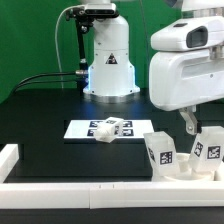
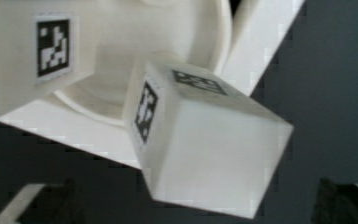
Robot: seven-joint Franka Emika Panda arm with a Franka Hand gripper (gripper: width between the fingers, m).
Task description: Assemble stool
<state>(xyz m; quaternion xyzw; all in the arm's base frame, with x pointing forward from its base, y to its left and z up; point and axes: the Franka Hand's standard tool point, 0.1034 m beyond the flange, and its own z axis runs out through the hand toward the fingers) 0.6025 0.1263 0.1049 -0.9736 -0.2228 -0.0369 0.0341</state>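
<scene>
Black desk: carrying all the parts. It is being bounded along its near edge by the long white rail, presumably so that parts can be squared against it.

Arm: being held low over the cluster at the exterior view's right, wrist pointing down.

Marker board: lying flat mid-desk. One loose leg is resting on it on its side, well apart from the cluster and not being worked on.

Stool, seat: being seen in the wrist view as a curved white rim just behind the nearest leg. Its outline can be partly made out in the exterior view.

Stool, two tagged legs: one and another are standing near the rail. The tool is being lowered over the right-hand one.

Tool state: grey fingertips are showing well apart on either side of the close, tilted leg. The jaws are therefore being read as wide and holding nothing, though the tips are blurred.

Judgement: the wide spread is being kept to clear the chunky leg ahead of a grasp. The task is judged well along, with two legs seen standing in the seat.
</scene>
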